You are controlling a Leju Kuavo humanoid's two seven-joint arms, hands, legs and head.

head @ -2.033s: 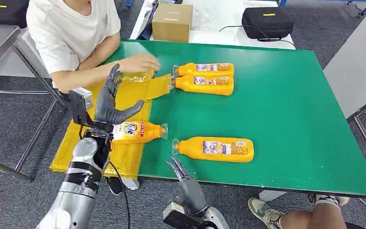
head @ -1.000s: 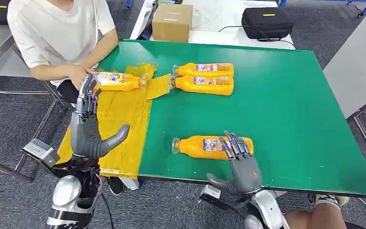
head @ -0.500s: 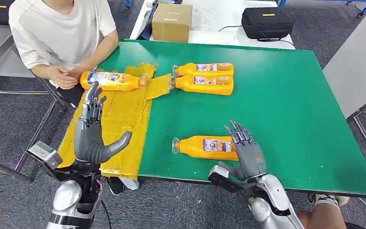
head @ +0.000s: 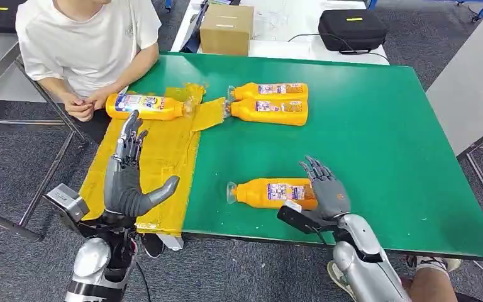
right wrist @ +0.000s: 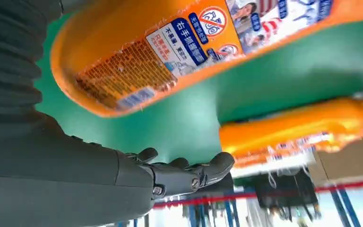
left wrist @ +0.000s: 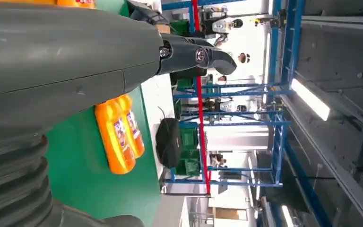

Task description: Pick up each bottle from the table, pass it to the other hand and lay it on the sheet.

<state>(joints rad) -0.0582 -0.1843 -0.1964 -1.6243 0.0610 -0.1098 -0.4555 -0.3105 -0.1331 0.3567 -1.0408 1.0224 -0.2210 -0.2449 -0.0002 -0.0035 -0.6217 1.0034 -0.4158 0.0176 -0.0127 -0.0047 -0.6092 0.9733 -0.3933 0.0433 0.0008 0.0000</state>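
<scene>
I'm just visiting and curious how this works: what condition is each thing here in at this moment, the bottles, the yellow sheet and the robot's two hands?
Near bottle: lying on the green table, right hand at its base end.
Bottle on sheet: lying flat.
Two far bottles: lying side by side, touching.
Yellow sheet: spread flat, hanging over the table edge.
Left hand: raised, fingers apart, empty.
Right hand: fingers spread over the near bottle, grip not clear.
</scene>
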